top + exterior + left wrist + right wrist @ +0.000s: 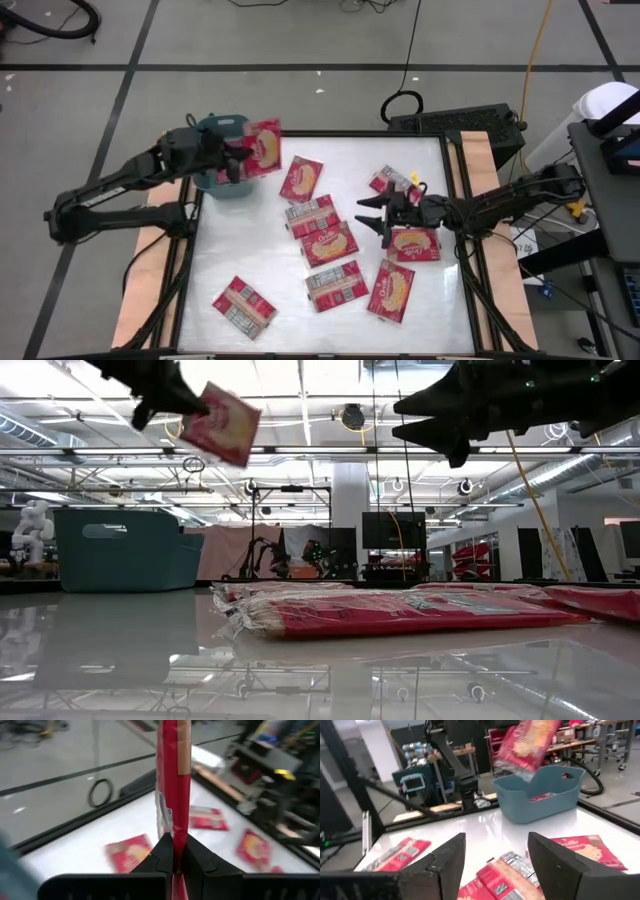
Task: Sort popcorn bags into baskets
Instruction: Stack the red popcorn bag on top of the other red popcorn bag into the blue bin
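A glossy white table holds scattered red popcorn bags. The left gripper pinches one bag by its edge, just beside the teal basket. The right gripper hovers spread above others. The bags look light, flat and crinkly, best gripped at an edge.
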